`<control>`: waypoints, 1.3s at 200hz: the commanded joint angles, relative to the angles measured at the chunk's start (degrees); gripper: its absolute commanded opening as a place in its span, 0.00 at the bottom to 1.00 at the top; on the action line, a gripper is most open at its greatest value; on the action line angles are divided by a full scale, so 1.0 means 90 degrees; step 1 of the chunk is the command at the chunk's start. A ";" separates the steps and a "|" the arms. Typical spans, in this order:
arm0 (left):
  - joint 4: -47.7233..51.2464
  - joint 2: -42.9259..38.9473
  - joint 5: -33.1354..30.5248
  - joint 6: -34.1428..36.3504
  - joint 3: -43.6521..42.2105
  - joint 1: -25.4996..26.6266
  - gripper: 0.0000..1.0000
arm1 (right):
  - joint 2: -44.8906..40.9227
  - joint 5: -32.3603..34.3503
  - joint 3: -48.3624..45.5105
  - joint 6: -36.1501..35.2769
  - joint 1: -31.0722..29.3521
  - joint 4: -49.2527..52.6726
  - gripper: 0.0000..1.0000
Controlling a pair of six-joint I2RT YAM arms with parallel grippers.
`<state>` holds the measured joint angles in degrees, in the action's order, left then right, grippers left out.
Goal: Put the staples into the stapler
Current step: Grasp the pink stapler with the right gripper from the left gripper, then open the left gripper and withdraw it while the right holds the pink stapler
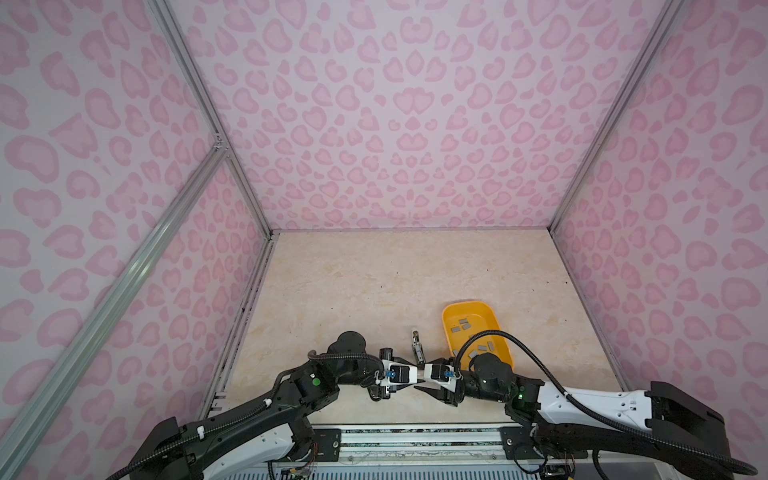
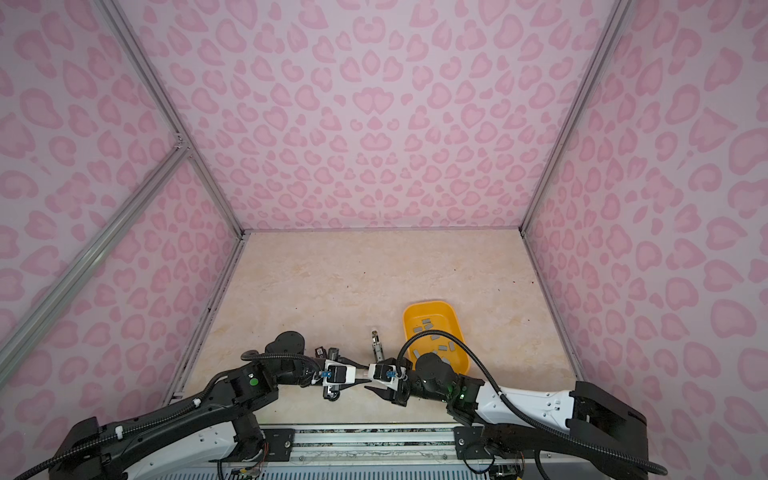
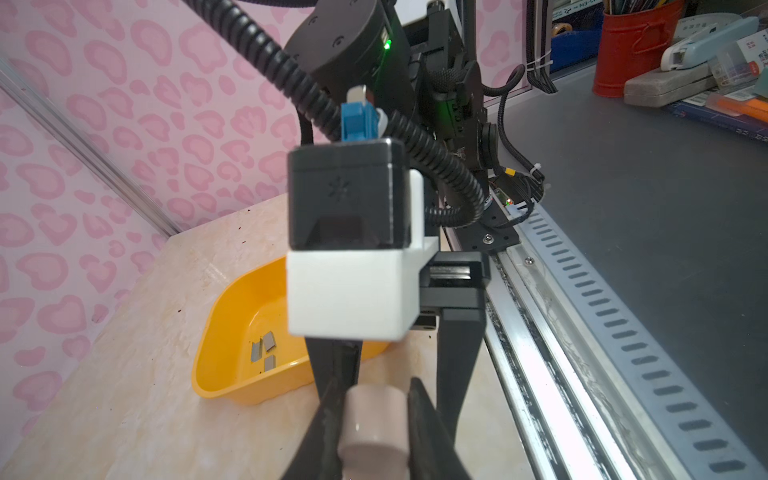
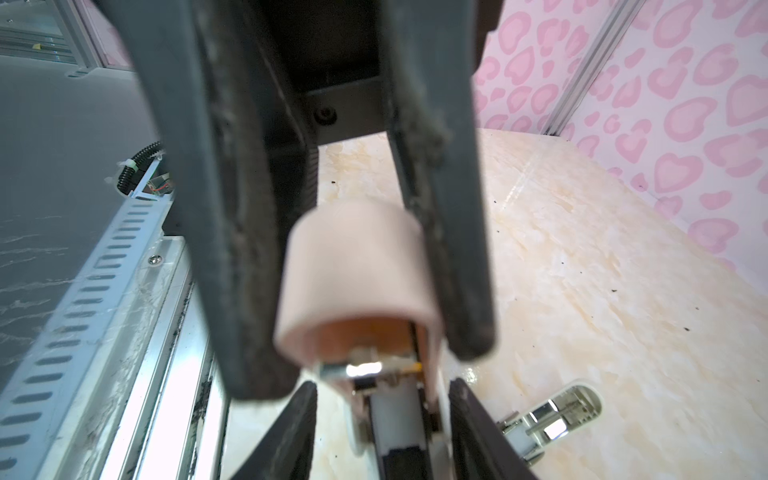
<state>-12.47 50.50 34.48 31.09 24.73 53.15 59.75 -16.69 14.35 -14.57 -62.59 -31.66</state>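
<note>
A small pale pink stapler (image 3: 374,419) is held off the table, and my left gripper (image 3: 374,386) is shut on its body. Both top views show the two grippers meeting nose to nose near the table's front, left gripper (image 1: 415,374) against right gripper (image 1: 422,375). In the right wrist view the stapler (image 4: 357,257) points its open end with the metal track at my right gripper (image 4: 384,386). Its jaws stand either side of that end, with a gap on each side. The staples (image 1: 463,322) lie as grey strips in the yellow tray (image 1: 453,311); a few staples (image 3: 266,347) show in the left wrist view.
A second small stapler (image 1: 417,347), metal and lying open, rests on the table just behind the grippers and left of the tray (image 2: 415,309). An aluminium rail (image 1: 415,436) runs along the table's front edge. Pink patterned walls close in three sides.
</note>
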 commanded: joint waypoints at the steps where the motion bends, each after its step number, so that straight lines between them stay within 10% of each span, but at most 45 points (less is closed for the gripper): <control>1: -0.0156 -0.0025 0.0094 0.0012 0.0019 -0.0007 0.03 | -0.0077 -0.0011 -0.0075 -0.0012 -0.0002 -0.0247 0.48; 45: -0.0143 0.0006 0.0143 0.0012 0.0036 -0.0007 0.03 | -0.0016 -0.0167 -0.0062 0.0027 -0.0001 -0.0383 0.42; 104: -0.0623 -0.0206 -0.0511 -0.0314 -0.0193 -0.0011 0.05 | -0.0191 0.0120 -0.0099 0.0104 -0.0008 -0.0406 0.07; 142: -0.1339 -0.0722 -0.2066 -0.0883 -0.0637 -0.0007 0.45 | -0.0307 0.0674 0.0027 0.0644 -0.0011 -0.0369 0.00; 151: -0.1480 -0.0871 -0.2447 -0.0978 -0.0740 -0.0007 0.99 | -0.0226 0.0879 0.0164 0.0840 -0.0019 -0.0218 0.00; 221: -0.2316 -0.3247 -0.6121 -0.2024 -0.1904 -0.0139 0.98 | 0.0590 0.2158 0.1029 0.2038 -0.0039 0.0251 0.00; 260: -0.1992 -0.3483 -0.7058 -0.2910 -0.1748 -0.0296 0.97 | 0.0878 0.2357 0.1312 0.2831 -0.0039 0.0401 0.00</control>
<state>-30.15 19.22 -19.44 11.64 7.75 51.16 66.30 1.30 24.91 4.51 -62.89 -28.93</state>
